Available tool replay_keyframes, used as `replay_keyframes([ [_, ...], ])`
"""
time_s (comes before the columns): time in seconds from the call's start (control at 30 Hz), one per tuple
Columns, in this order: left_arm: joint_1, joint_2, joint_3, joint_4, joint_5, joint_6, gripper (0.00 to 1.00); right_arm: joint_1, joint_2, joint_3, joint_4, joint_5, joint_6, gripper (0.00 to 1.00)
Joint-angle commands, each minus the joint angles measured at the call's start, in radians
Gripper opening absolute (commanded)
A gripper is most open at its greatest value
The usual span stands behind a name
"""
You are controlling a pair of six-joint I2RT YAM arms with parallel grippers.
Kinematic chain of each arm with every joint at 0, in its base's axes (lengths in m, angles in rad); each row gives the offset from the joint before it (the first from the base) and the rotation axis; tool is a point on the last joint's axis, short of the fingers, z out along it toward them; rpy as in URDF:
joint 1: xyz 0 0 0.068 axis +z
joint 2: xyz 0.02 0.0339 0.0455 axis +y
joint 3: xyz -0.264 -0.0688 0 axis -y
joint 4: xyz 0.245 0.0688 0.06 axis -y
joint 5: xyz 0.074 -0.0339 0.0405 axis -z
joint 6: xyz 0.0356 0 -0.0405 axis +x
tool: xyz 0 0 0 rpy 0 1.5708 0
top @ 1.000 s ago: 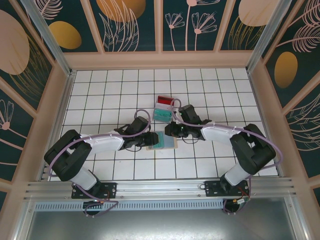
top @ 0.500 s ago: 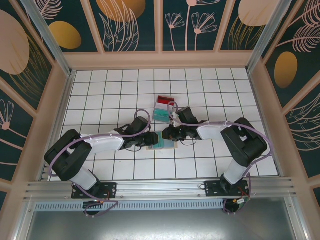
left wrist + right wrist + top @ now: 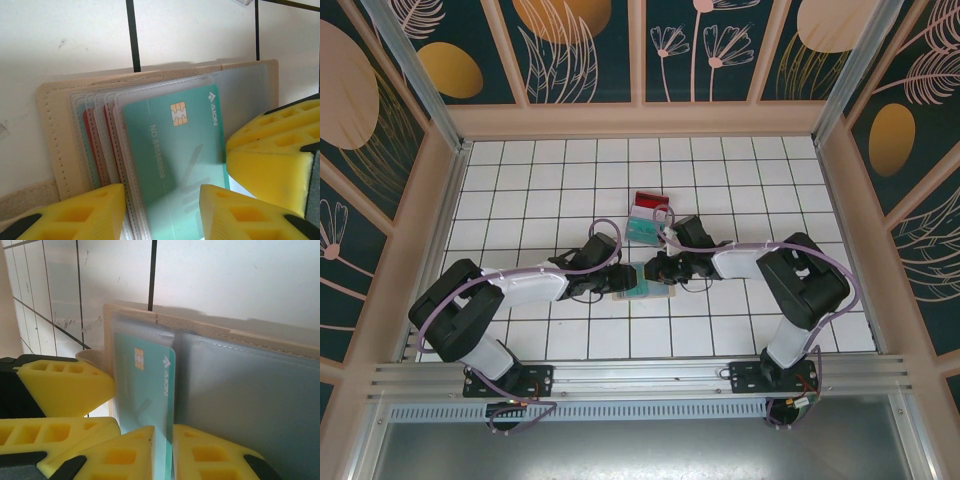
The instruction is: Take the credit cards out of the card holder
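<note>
Two loose cards [image 3: 644, 230] overhead; teal card [image 3: 175, 160] close-up

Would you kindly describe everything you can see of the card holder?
The card holder lies open and flat on the white tiled table. It is tan and leather-like, with a stitched border and fanned frosted plastic sleeves. The top sleeve holds a teal card with a gold chip; red edges show in sleeves beneath. The left gripper straddles the sleeves, open; the right gripper seems to pinch the teal card's edge.
</note>
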Motion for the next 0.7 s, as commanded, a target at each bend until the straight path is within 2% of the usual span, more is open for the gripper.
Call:
replay_keyframes([
  [0.0, -0.002, 0.027, -0.003, 0.0, 0.006, -0.002, 0.45, 0.007, 0.016, -0.003, 0.014, -0.016, 0.007, 0.16],
  [0.27, -0.001, 0.032, 0.0, 0.001, 0.009, -0.002, 0.45, 0.006, 0.013, -0.002, 0.015, -0.018, 0.007, 0.0],
  [0.67, -0.001, 0.033, 0.008, -0.04, -0.03, 0.001, 0.42, -0.022, -0.032, -0.028, -0.012, 0.017, -0.009, 0.0],
])
